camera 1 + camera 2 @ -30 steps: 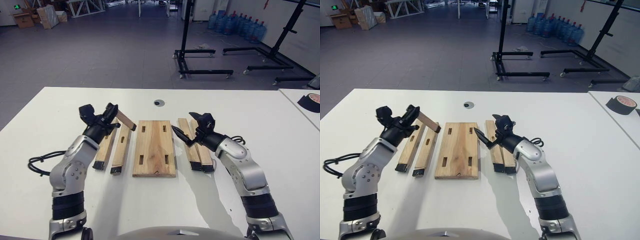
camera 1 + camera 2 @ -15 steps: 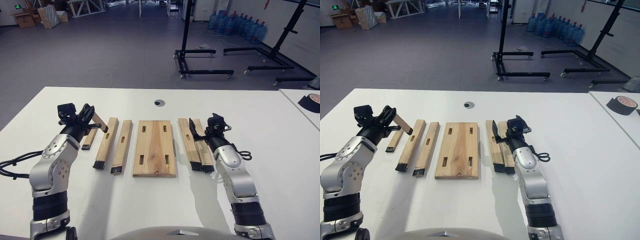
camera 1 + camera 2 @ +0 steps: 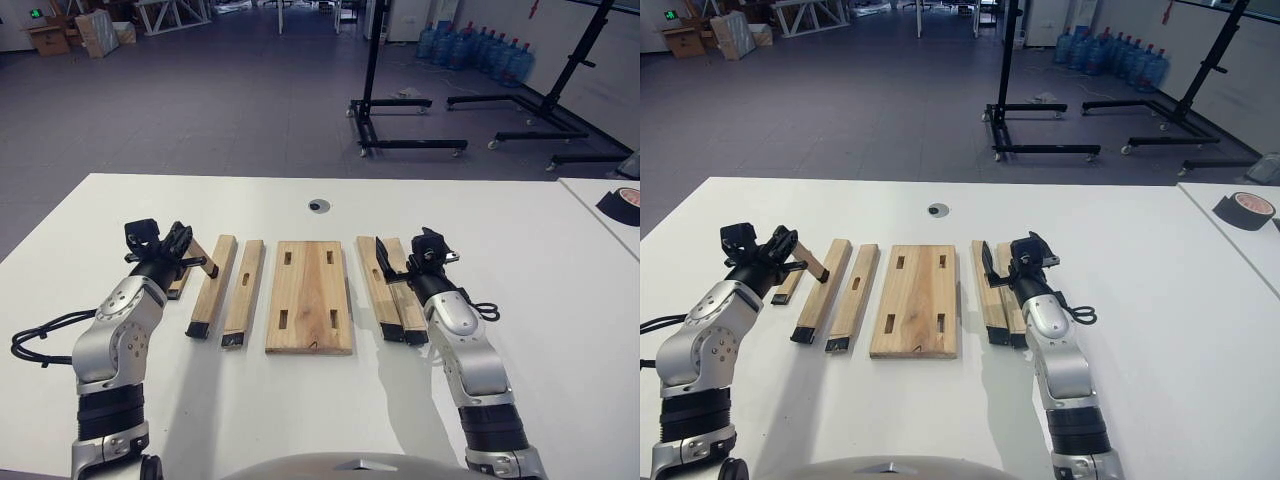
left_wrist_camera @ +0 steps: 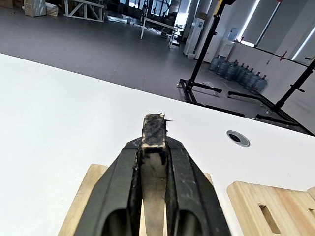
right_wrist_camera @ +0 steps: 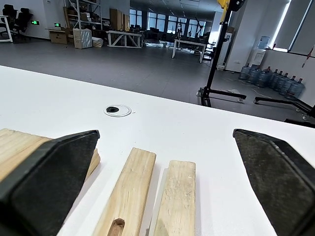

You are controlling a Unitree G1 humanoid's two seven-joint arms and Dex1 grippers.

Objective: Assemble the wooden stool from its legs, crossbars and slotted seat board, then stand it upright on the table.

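Note:
The slotted seat board [image 3: 309, 295] lies flat mid-table. Left of it lie two long legs [image 3: 212, 285] [image 3: 243, 292]; two more legs [image 3: 377, 285] [image 3: 406, 292] lie side by side to its right. My left gripper [image 3: 183, 257] is at the far left, shut on a short crossbar [image 4: 154, 132] that slants down toward the table. Under it another short crossbar [image 3: 179, 284] lies flat. My right gripper [image 3: 404, 254] hovers low over the far ends of the right legs [image 5: 129, 194], open wide with nothing between its fingers [image 5: 49, 172].
A round cable hole [image 3: 319, 206] sits in the table behind the board. A black cable [image 3: 40, 338] loops at the left edge. A tape roll [image 3: 620, 204] lies on the neighbouring table at right. Bare table surface spreads in front of the parts.
My left gripper carried the crossbar from above the left legs out to the left and lowered it. My right gripper drew back from the board's edge to above the right legs.

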